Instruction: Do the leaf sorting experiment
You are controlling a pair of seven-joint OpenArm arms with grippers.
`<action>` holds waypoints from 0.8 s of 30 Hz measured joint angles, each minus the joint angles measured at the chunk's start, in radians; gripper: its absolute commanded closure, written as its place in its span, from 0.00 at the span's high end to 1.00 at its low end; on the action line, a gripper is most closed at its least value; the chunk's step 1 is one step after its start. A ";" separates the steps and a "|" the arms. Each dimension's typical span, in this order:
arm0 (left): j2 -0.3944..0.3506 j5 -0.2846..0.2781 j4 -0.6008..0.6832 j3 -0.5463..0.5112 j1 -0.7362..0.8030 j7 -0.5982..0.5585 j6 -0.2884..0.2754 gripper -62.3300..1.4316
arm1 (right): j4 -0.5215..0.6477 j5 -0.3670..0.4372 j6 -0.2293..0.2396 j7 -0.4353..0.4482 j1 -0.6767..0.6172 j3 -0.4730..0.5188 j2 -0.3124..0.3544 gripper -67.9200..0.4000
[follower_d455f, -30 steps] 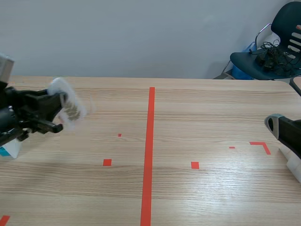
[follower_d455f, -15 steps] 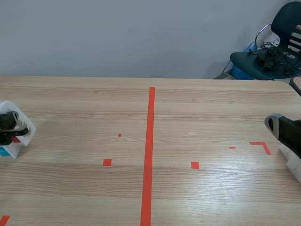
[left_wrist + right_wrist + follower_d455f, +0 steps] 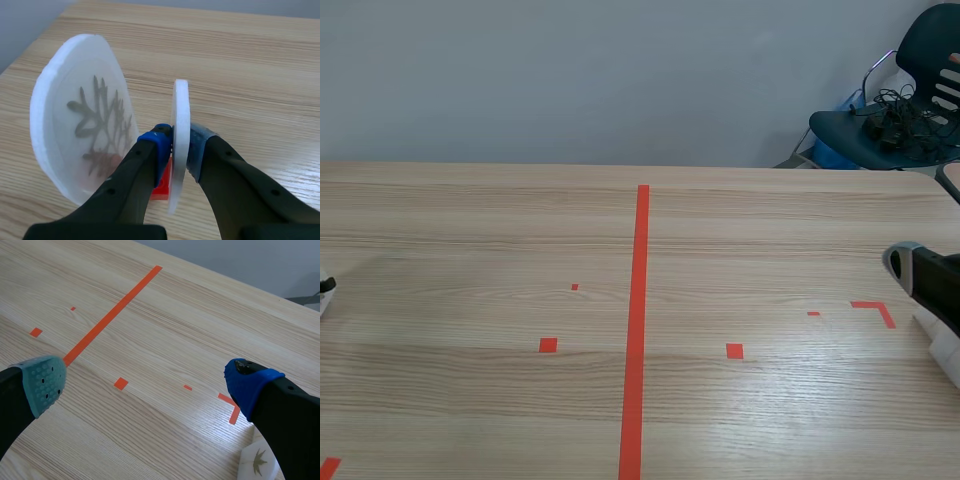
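Scene view shows the desk (image 3: pixel 470 220) spreading broad between the arms, its far edge at 12 o'clock against a grey wall (image 3: pixel 570 80). The right arm (image 3: pixel 928 285) sits at the 3 o'clock edge. The left gripper (image 3: pixel 180 150) is clamped on a thin white disc (image 3: pixel 180 107), held edge-on between its blue pads. At its 10 o'clock an upright leaf disc (image 3: pixel 85 125) stands near the desk's side edge. The right gripper (image 3: pixel 145 382) gapes wide, holding nothing. A small white leaf tile (image 3: pixel 256 464) lies at its 5 o'clock, beside the blue finger.
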 measured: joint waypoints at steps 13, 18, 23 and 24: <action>-0.037 -0.039 0.058 0.002 0.021 0.043 -0.072 0.77 | 0.000 0.000 0.000 0.000 0.000 0.000 0.000 1.00; -0.138 -0.104 0.336 -0.014 0.097 0.171 -0.231 0.94 | 0.000 0.000 0.000 0.000 0.000 0.000 0.000 1.00; -0.169 -0.105 0.662 -0.105 0.152 0.237 -0.393 1.00 | 0.000 0.000 0.000 0.000 0.000 0.000 0.000 1.00; -0.170 -0.105 0.711 -0.112 0.163 0.254 -0.420 1.00 | 0.000 0.000 0.000 0.000 0.000 0.000 0.000 1.00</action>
